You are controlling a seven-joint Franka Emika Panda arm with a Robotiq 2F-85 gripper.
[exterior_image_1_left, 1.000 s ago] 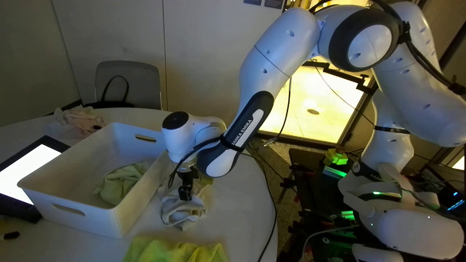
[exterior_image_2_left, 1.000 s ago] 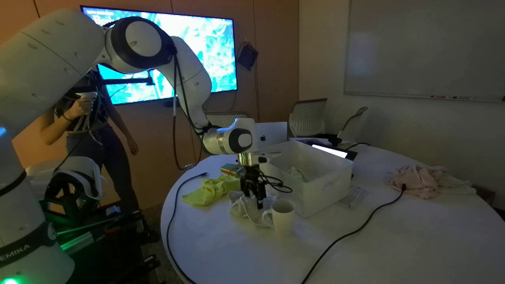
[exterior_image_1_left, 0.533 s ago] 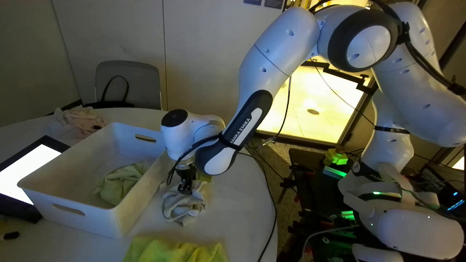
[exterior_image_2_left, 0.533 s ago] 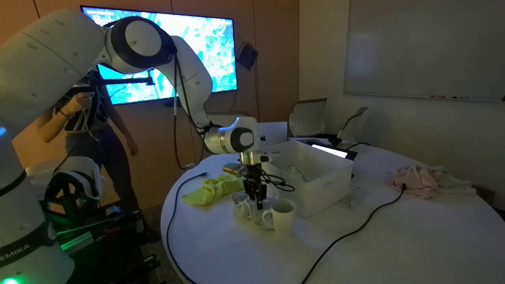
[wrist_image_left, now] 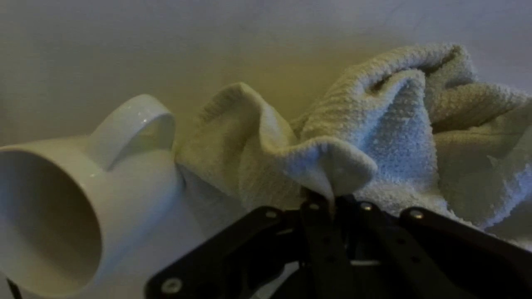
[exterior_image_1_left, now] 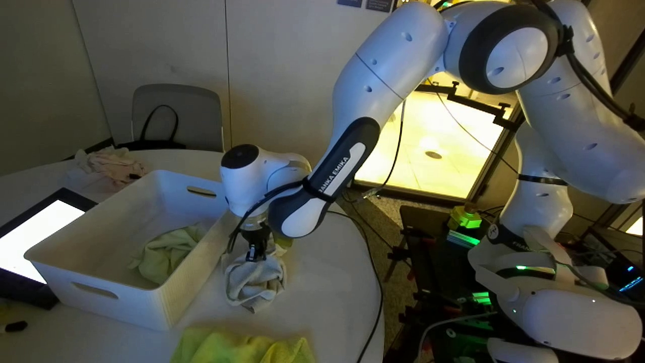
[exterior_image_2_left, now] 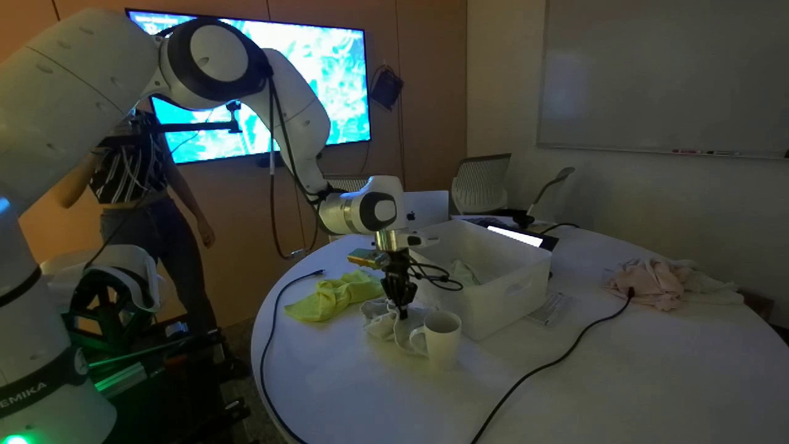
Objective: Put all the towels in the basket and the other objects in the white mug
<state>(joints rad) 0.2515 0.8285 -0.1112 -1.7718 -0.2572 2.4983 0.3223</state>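
Observation:
My gripper (wrist_image_left: 333,201) is shut on a pinched fold of the grey-white towel (wrist_image_left: 399,120); the rest of that cloth lies crumpled on the table beneath the fingers. Close beside it stands the white mug (exterior_image_2_left: 445,339), upright, with its handle towards the cloth; the wrist view shows the mug's (wrist_image_left: 141,178) open mouth at the left. Inside the white basket (exterior_image_1_left: 106,307) lies a pale green towel (exterior_image_1_left: 171,252). A yellow towel (exterior_image_2_left: 336,296) rests on the table on the far side of the grey-white one. Pinkish cloth (exterior_image_2_left: 653,283) is heaped across the table.
A lit screen (exterior_image_1_left: 40,232) sits against the basket's outer side. A black cable (exterior_image_2_left: 555,365) runs over the table to the pink heap, and a second cable (exterior_image_2_left: 265,345) follows the table edge. Behind the basket stands a laptop (exterior_image_2_left: 426,206).
The gripper's fingers have come together on the grey-white towel. The arm has risen slightly, and the cloth has shifted a little with it. The mug and basket stay put.

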